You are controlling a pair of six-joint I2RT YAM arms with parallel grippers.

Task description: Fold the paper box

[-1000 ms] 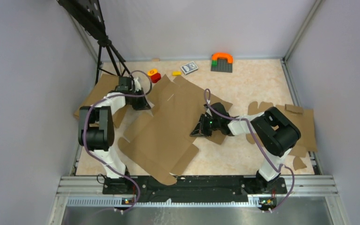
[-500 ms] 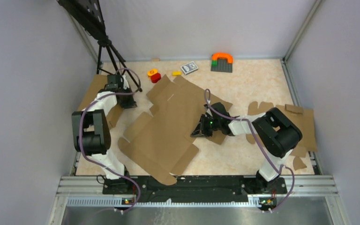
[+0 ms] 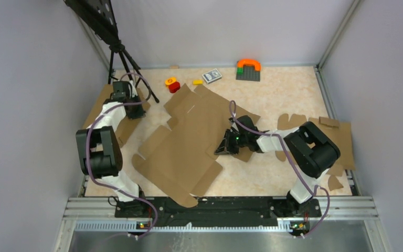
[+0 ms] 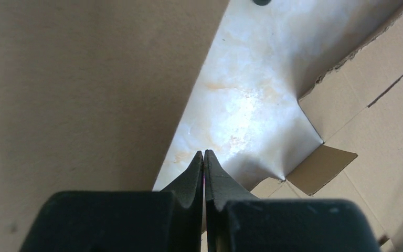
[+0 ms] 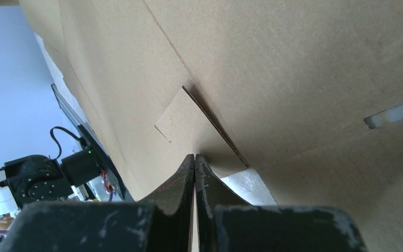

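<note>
Brown cardboard lies at the far left: a flat sheet point(image 3: 101, 109) along the table's point(image 3: 286, 97) left edge, partly under the left arm. The left gripper point(image 3: 137, 112) hovers low over the inner edge of that sheet, its jaws pressed together and holding nothing; the left wrist view shows its tips point(image 4: 204, 155) above the strip of marbled tabletop between that sheet point(image 4: 84, 94) and the paper box point(image 4: 383, 100).

The paper box point(image 3: 189, 139) is an unfolded die-cut sheet lying flat in the middle of the table, set on a slant, its flaps spread toward the near edge and the far side. At its right edge sits the right gripper point(image 3: 222, 149), pointing left and down low, jaws closed and empty. In the right wrist view its tips point(image 5: 194, 157) are just beside a slit and small tab in the box point(image 5: 304, 73); whether they touch the cardboard I cannot tell.

Further right, a notched cardboard blank point(image 3: 342, 137) lies beneath the right arm.
</note>
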